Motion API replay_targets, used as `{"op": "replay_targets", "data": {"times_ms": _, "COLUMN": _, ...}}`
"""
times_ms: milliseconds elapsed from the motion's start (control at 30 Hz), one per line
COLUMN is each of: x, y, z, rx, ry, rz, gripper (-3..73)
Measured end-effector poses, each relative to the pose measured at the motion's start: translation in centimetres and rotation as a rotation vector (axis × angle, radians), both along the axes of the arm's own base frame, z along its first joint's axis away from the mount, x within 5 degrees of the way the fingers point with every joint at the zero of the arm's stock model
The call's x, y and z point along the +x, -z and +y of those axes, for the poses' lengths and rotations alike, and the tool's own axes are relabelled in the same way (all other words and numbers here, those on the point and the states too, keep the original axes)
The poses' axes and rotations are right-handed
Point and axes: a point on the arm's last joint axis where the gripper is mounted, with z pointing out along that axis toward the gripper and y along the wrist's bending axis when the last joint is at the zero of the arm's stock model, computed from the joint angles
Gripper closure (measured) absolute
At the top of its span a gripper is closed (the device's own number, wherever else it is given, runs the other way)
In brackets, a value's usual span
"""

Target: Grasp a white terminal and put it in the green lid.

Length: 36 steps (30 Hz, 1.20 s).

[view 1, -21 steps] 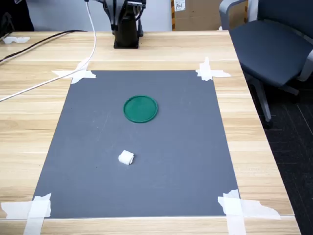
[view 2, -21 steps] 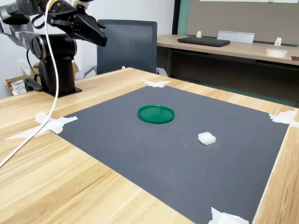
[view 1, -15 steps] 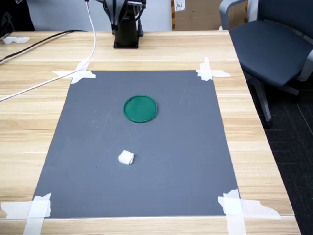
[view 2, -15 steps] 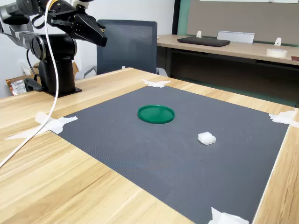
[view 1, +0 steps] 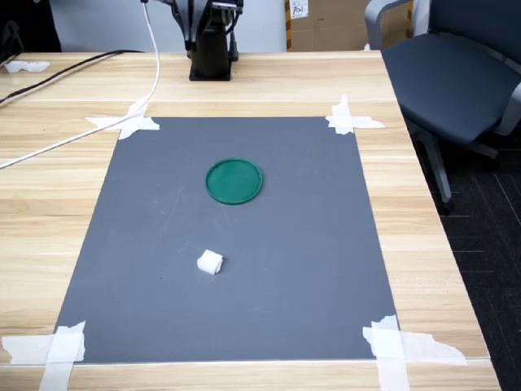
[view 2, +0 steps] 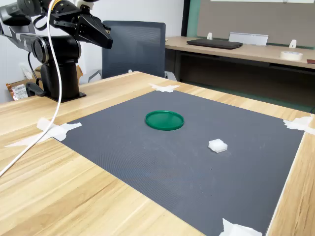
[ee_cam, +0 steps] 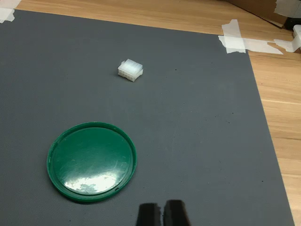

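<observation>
No visible change in either exterior view; no earlier wrist view.

Green lid (view 1: 234, 181): dark green, glossy. White terminal (view 1: 210, 262): plain white, translucent-ish. Mat (view 1: 285, 244): dark grey, fine woven texture. Worktop (view 1: 440, 244): light wood grain w/ plank lines. Tape strips (view 1: 350, 119): white. Gripper (view 2: 103, 39): black. Cable (view 1: 155, 73): white. Chair (view 1: 456, 65): dark blue-grey.

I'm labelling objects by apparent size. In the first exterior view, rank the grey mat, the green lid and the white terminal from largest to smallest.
1. Grey mat, by far the largest.
2. Green lid.
3. White terminal, smallest, though slightly nearer the camera.
</observation>
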Motion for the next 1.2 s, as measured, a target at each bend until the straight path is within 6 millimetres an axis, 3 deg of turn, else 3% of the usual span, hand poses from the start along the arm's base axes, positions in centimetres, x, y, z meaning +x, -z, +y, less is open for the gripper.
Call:
{"op": "replay_targets", "data": {"times_ms": 900, "x": 0.1, "y": 0.0, "z": 0.0, "rx": 0.0, "ry": 0.001, "rz": 0.002, "gripper": 72.3}}
{"op": "replay_targets", "data": {"times_ms": 1200, "x": 2.3, "y": -0.3, "z": -0.4, "rx": -0.043, "ry": 0.019, "rz": 0.034, "gripper": 72.3}}
